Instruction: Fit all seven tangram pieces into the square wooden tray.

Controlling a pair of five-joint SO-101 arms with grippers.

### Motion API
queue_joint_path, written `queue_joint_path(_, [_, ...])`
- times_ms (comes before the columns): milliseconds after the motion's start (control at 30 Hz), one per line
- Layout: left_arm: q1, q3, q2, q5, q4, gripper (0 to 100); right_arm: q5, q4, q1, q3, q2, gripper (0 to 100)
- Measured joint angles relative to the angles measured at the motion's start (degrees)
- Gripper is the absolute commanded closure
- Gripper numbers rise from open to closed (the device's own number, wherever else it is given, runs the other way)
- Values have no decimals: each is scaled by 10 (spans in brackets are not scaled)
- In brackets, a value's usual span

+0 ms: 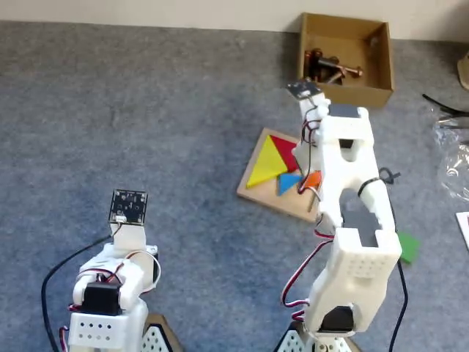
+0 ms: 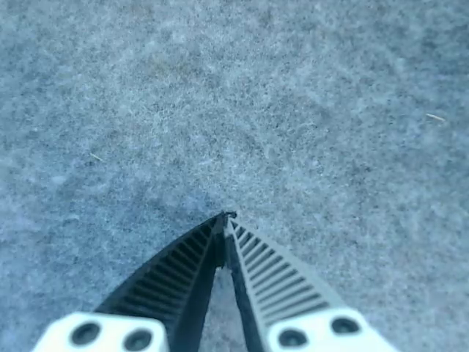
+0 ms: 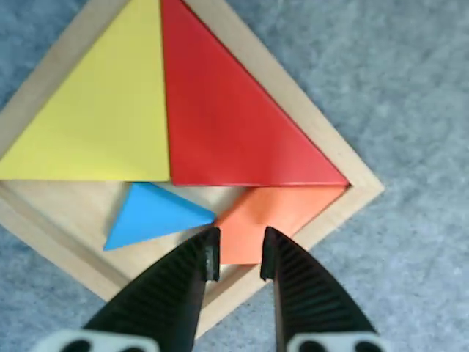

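Observation:
The square wooden tray (image 1: 253,192) lies on the grey carpet, turned like a diamond. A yellow triangle (image 3: 102,117) and a red triangle (image 3: 227,117) fill its far half, edge to edge. A small blue triangle (image 3: 150,214) lies loose below the yellow one. My right gripper (image 3: 239,253) is down in the tray, its fingers narrowly apart and open over an orange piece (image 3: 286,209) that rests against the red triangle's edge. A green piece (image 1: 407,246) lies on the carpet beside the right arm's base. My left gripper (image 2: 226,218) hangs shut over bare carpet, far from the tray.
A cardboard box (image 1: 381,70) with metal parts stands behind the tray. Clear plastic wrapping (image 1: 454,158) and dark cables lie at the right edge. Wide bare carpet spreads to the tray's left.

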Motion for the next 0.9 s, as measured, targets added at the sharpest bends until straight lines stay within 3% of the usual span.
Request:
queue_joint_path(267, [0,0,0,0,0,995,0,28,0,0,0,903])
queue_joint_path(500, [0,0,0,0,0,995,0,63,-62,0,0,996])
queue_joint_path(900, [0,0,0,0,0,995,0,90,-120,-20,-11,993])
